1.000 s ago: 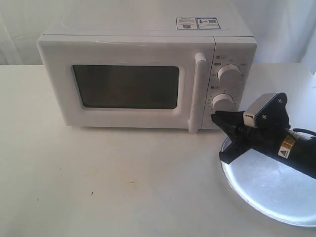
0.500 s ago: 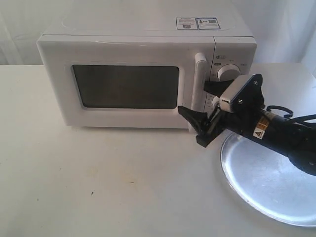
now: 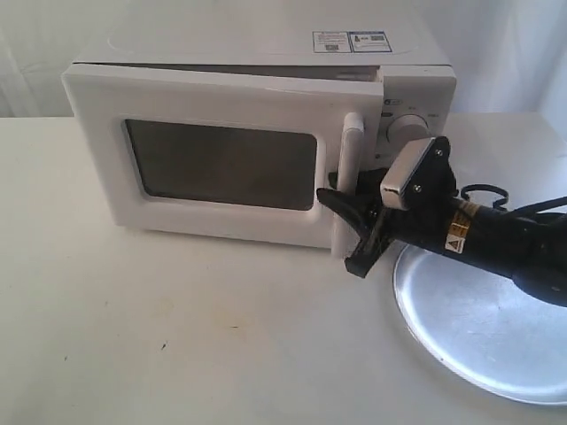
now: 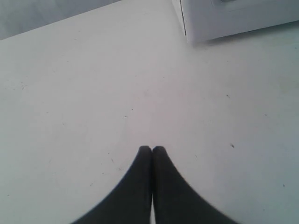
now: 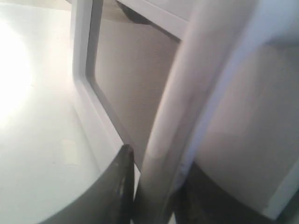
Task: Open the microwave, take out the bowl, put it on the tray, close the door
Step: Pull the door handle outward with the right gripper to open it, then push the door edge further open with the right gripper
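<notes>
The white microwave (image 3: 266, 53) stands at the back of the table. Its door (image 3: 221, 164) is ajar by a narrow gap along the top and on the knob side. My right gripper (image 3: 344, 226) is shut on the door's vertical white bar handle (image 3: 348, 159). In the right wrist view that handle (image 5: 187, 93) runs between the black fingers (image 5: 119, 182), next to the dark window (image 5: 135, 84). The silver tray (image 3: 478, 328) lies under the right arm. The bowl is hidden. My left gripper (image 4: 152, 149) is shut and empty over bare table.
Two round knobs (image 3: 407, 128) sit on the microwave's panel right of the handle. In the left wrist view a lower corner of the microwave (image 4: 233, 18) shows beyond the white tabletop (image 4: 93, 93). White curtain behind.
My right gripper rose from the tray to the handle, closed around it and pulled. The door has swung from shut to slightly ajar.
</notes>
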